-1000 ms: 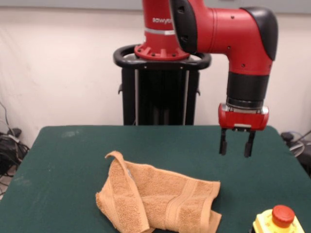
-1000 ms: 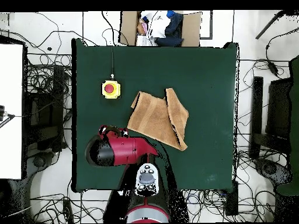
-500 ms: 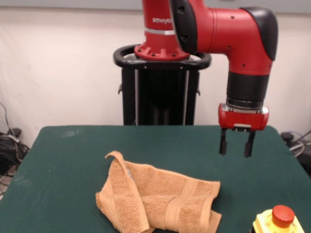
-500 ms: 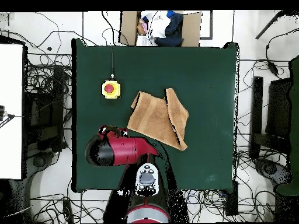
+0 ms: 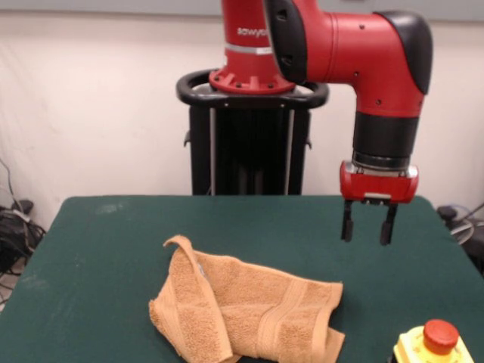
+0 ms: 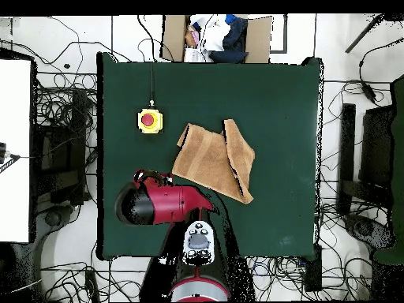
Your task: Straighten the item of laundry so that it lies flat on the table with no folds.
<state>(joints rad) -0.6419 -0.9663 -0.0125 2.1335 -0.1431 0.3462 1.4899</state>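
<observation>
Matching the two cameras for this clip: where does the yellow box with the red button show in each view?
Front view: the button box sits at the bottom right corner, right of the towel.
Overhead view: the same box lies upper left on the table, left of the towel.
Shared landmark: the towel, which lies beside the box in both.

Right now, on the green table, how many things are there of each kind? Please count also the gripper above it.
Towel: 1, the orange-tan towel, lying with folds on the table.
Stop button: 1, the yellow box with a red button.
Gripper: 1, the gripper, open, hanging above the table and apart from the towel.
Total: 3.
</observation>
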